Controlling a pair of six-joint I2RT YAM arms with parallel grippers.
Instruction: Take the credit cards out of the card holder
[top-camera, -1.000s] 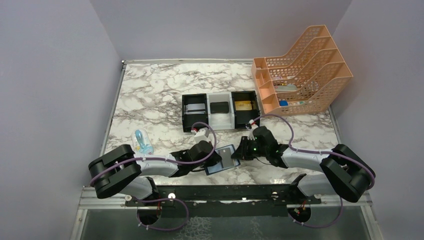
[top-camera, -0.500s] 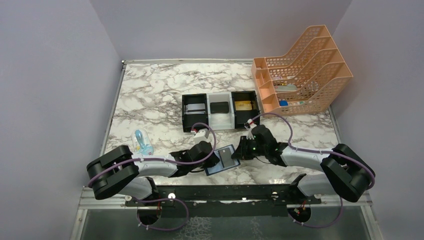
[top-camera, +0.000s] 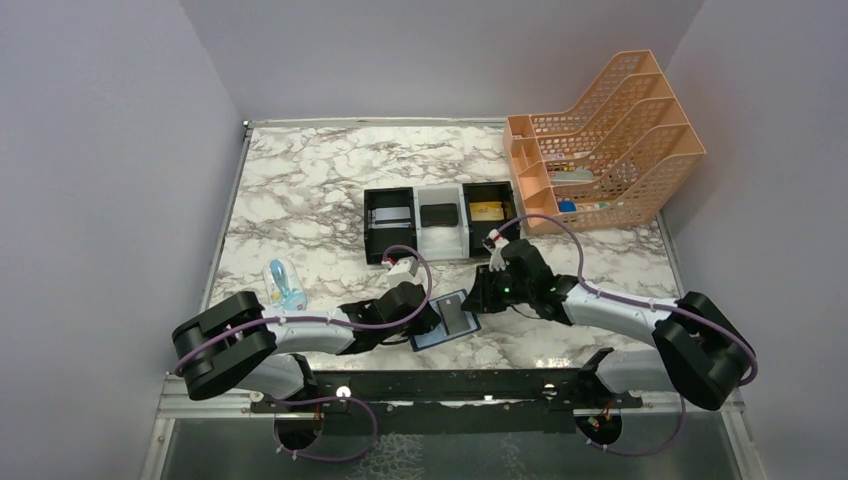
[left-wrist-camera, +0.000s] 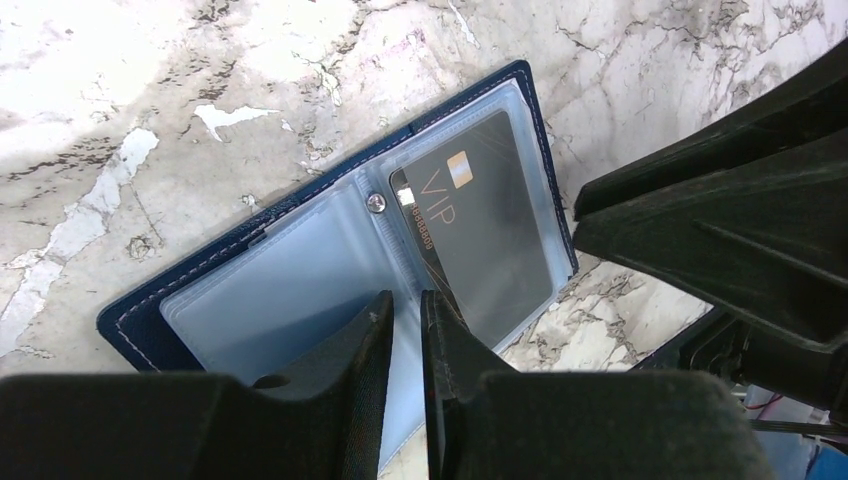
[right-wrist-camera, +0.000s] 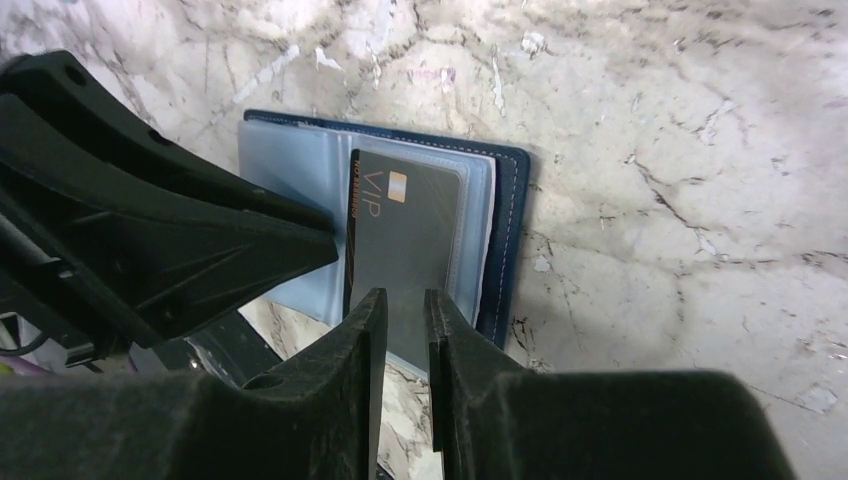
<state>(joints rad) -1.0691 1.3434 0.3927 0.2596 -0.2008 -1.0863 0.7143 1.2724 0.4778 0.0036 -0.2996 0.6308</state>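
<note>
Holder (left-wrist-camera: 250, 290) lying open on the marble near my bases, between both grippers; black VIP card (left-wrist-camera: 490, 235) at its right page; my left gripper (left-wrist-camera: 406, 300) a narrow slit above the clear pockets; my right gripper (right-wrist-camera: 400, 296) narrow over the card's end, grip on it unclear

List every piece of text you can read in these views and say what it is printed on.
"VIP": on the dark card at the open card holder.
A row of small characters along that card's edge: too blurred to read.
Gold card, black card and silver-grey card in the box trays: too small to show any text.
</note>
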